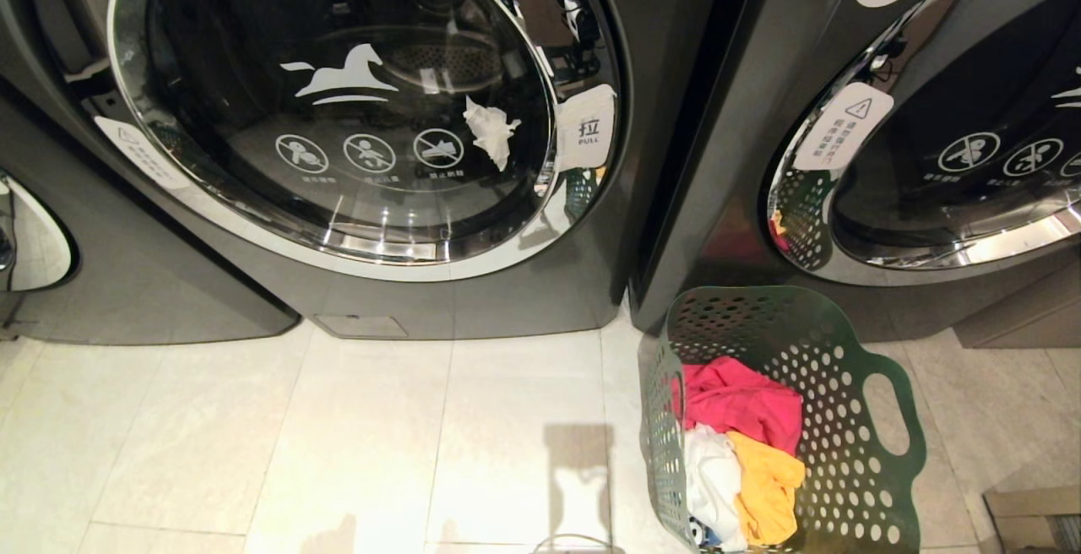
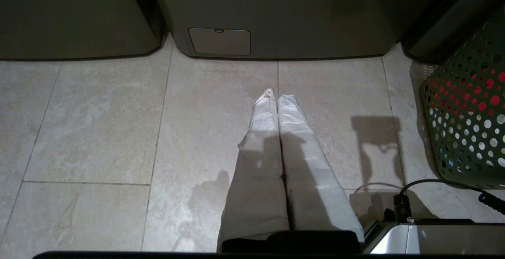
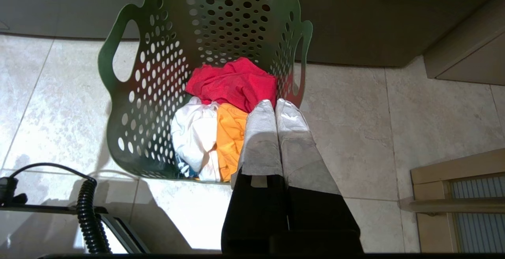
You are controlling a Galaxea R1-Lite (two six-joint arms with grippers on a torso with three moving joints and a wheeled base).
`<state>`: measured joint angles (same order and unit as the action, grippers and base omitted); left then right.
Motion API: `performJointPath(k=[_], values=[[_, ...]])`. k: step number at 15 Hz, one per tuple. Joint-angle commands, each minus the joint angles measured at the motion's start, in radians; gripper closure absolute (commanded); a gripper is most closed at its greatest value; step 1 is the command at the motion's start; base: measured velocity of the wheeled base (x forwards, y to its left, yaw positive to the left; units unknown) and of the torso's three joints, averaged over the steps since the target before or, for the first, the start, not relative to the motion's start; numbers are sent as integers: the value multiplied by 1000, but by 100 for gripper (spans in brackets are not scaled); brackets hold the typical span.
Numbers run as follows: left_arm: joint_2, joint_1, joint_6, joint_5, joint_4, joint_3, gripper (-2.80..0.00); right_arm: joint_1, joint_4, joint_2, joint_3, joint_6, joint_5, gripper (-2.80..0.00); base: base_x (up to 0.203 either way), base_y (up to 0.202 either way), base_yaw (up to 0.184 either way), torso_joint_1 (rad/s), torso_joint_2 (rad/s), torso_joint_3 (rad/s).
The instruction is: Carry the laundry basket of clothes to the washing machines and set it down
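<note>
1. The laundry basket stands on the tiled floor, just in front of the washing machines, below the gap between two of them.
2. The clothes lie inside it: pink-red towards the machines, white and yellow-orange nearer the robot.
3. The left gripper hangs over bare tile, fingers pressed together, holding nothing.
4. The right gripper hovers above the basket's near rim, fingers likewise closed and empty.
5. A white scrap clings to the middle machine's glass door.
</note>
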<state>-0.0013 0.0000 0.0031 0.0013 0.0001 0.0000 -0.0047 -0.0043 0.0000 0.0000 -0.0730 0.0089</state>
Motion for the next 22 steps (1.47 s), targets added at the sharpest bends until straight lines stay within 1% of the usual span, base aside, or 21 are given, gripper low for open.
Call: performJointPath(k=[1,22], values=[[1,0,0,0,1,0,0,0,0,2,0,-1,0,0,0,0,0,0,0,0],[1,0,0,0,0,0,0,0,0,2,0,-1,0,0,0,0,0,0,0,0]])
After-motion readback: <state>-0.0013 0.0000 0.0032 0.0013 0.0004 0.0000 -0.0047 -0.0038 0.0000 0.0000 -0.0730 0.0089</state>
